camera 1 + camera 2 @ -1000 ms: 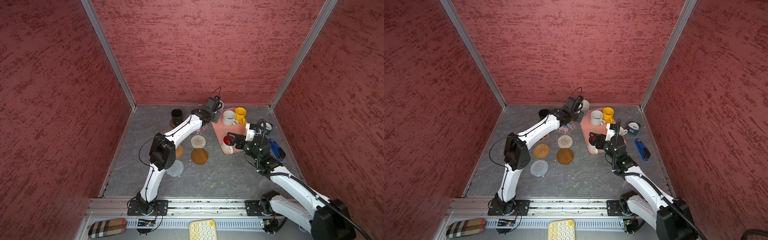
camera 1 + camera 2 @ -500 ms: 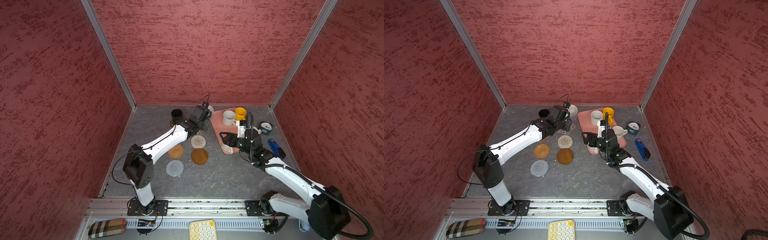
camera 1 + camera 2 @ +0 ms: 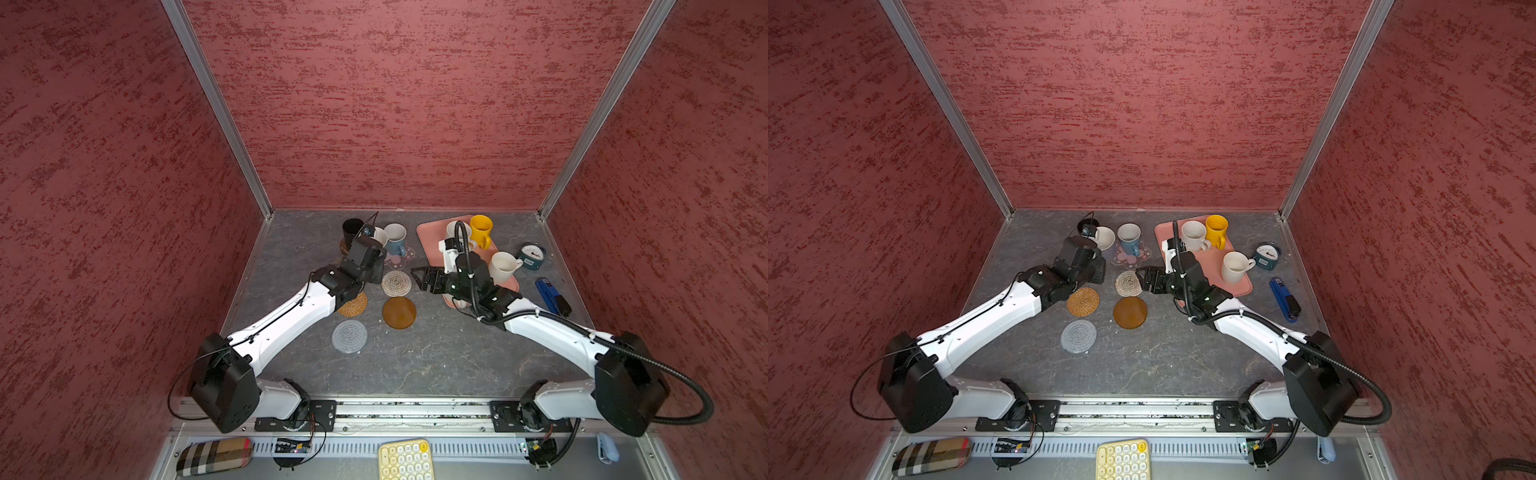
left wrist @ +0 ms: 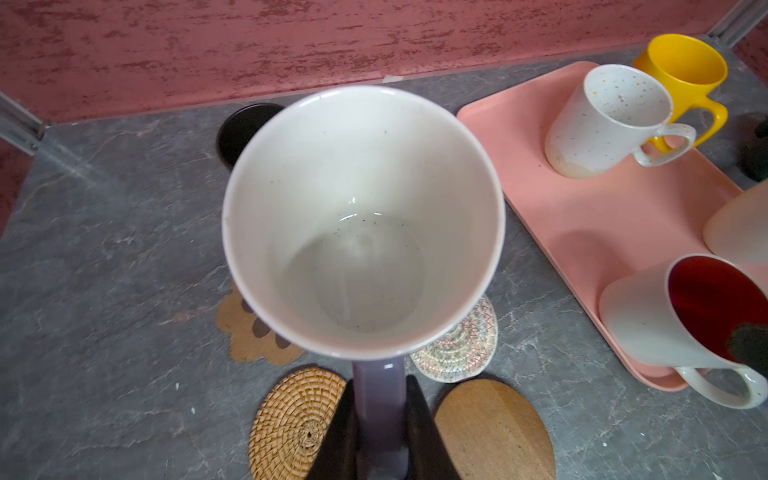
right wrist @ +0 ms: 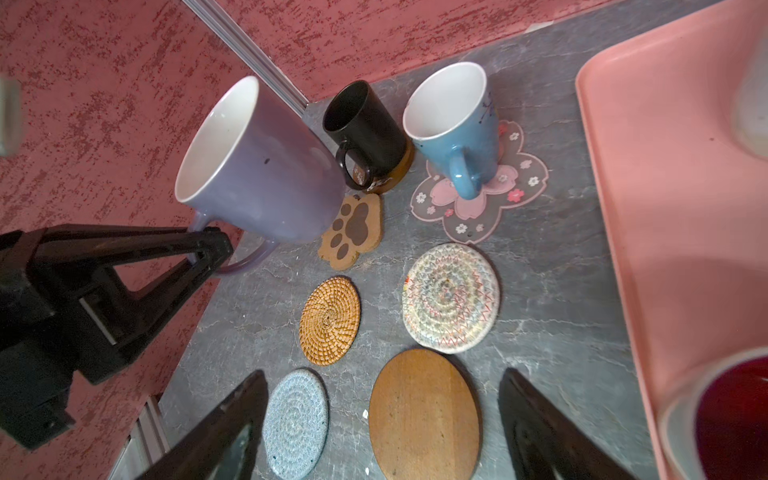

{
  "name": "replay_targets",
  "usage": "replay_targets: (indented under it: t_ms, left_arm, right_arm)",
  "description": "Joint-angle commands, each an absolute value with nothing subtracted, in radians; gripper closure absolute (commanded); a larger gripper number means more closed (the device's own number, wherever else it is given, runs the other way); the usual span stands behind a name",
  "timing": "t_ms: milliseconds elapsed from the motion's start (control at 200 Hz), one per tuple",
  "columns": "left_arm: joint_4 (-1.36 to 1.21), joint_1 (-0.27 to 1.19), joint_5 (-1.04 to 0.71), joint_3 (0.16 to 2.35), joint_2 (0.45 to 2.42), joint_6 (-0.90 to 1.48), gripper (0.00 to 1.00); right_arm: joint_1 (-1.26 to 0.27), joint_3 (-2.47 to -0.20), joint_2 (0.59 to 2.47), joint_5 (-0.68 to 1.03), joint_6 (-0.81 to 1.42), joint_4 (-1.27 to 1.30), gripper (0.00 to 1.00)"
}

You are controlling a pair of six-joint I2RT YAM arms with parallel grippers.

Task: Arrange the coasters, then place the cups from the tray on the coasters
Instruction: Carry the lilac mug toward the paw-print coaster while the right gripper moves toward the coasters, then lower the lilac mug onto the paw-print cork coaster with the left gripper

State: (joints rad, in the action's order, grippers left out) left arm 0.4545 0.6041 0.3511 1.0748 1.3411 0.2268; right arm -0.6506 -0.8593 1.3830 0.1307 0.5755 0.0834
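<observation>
Left wrist view: pinches the handle of the lavender cup (image 4: 361, 216) between the pressed-together jaws of the left gripper (image 4: 380, 419), cup tilted over the paw coaster (image 4: 249, 336). Stretches that arm low from near left toward the far side, across the rattan coaster (image 3: 1084, 302). Holds the right gripper (image 5: 382, 374) spread wide and empty, facing the brown round coaster (image 5: 424, 411), just left of the tray (image 3: 1213, 264). Shows the black cup (image 5: 365, 124) and blue cup (image 5: 453, 120) beyond.
</observation>
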Motion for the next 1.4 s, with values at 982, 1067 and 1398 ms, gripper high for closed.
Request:
replay_targets:
  t_ms: [982,1067,1398]
  left_arm:
    - [0.185,0.408,0.351,0.848,1.327,0.371,1.00]
    - [0.172,0.398,0.344,0.854,1.345,0.365,1.00]
    - [0.103,0.380,0.336,0.878,1.446,0.340,1.00]
  right_arm:
    - [-0.687,-1.034,1.651,0.208,0.523,0.206,0.10]
    - [-0.687,-1.038,1.658,0.213,0.515,0.213,0.10]
    - [-0.683,-1.058,1.689,0.219,0.486,0.213,0.09]
